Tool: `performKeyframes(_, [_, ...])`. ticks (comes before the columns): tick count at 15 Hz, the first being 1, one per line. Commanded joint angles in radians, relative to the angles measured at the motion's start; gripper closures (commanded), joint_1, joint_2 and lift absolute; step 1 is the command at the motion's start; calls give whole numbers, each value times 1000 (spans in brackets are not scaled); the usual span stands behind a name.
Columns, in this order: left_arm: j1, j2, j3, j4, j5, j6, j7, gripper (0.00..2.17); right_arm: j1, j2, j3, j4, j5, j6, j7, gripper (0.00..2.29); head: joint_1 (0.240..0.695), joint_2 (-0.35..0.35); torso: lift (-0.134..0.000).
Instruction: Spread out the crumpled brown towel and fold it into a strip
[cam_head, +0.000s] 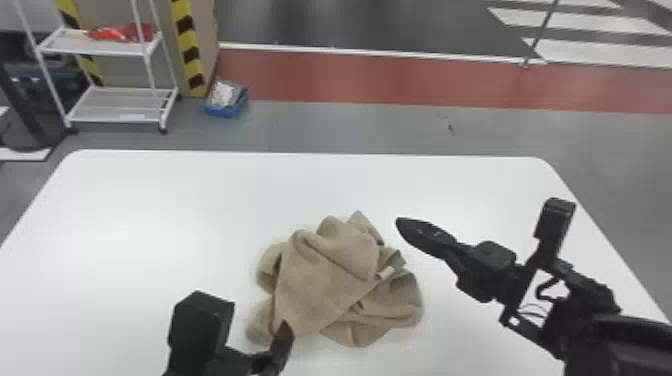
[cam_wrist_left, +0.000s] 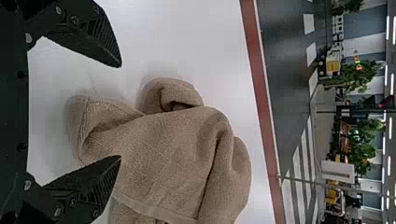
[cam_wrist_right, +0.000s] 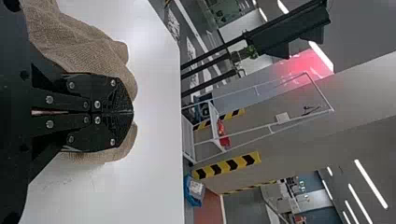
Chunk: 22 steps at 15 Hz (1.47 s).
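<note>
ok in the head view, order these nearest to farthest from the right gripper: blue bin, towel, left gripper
1. towel: on the table, just left of the right gripper
2. left gripper: past the towel, at its near left side
3. blue bin: on the floor beyond the table's far edge, to the left

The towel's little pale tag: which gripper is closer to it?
The right gripper: its tip shows beyond the tag and to its right. The left gripper is farther off, at the near left edge of the towel.
</note>
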<state>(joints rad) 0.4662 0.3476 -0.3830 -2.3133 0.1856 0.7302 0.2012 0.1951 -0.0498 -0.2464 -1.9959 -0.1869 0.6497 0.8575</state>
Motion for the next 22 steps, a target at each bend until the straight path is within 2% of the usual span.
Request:
performKeyframes(1, [3, 4, -4, -5, 0, -1, -3, 299, -3, -2, -16, 2, 14, -3, 0, 2013, 695, -121, -124])
performKeyframes(5, [-1, 4, -16, 0, 15, -31, -17, 299, 0, -5, -34, 17, 26, -6, 0, 2013, 695, -152, -124])
performKeyframes(7, [-6, 1, -17, 9, 26, -25, -48, 610, 1, -7, -39, 25, 27, -9, 0, 2013, 695, -168, -124])
performKeyframes(9, [-18, -4, -19, 26, 26, 12, -74, 724, 6, -5, -37, 28, 29, -15, 0, 2013, 695, -188, -124])
performKeyframes(11, [-23, -7, -19, 43, 25, 12, -69, 701, 10, -5, -37, 26, 26, -18, 2, 2013, 695, -195, -124])
performKeyframes(12, [-24, -7, -19, 46, 17, 9, -59, 458, 12, -5, -37, 23, 24, -18, 2, 2013, 695, -195, -124])
performKeyframes(13, [-24, -7, -19, 51, 11, 9, -55, 404, 17, -5, -37, 22, 23, -21, 8, 2013, 695, -191, -124])
performKeyframes(18, [-34, -12, -20, 80, 8, -7, -66, 414, 24, -5, -39, 15, 14, -31, 20, 2013, 695, -176, -124])
performKeyframes(19, [-38, -15, -25, 87, 0, -7, -71, 562, 26, -5, -39, 14, 12, -31, 28, 2013, 695, -178, -124])
performKeyframes(20, [-43, -15, -30, 92, -2, -1, -71, 903, 29, -5, -40, 11, 10, -34, 28, 2013, 695, -179, -124])
performKeyframes(22, [-46, -16, -40, 86, -18, 9, -68, 1403, 30, -5, -39, 8, 9, -34, 28, 2013, 695, -180, -124])
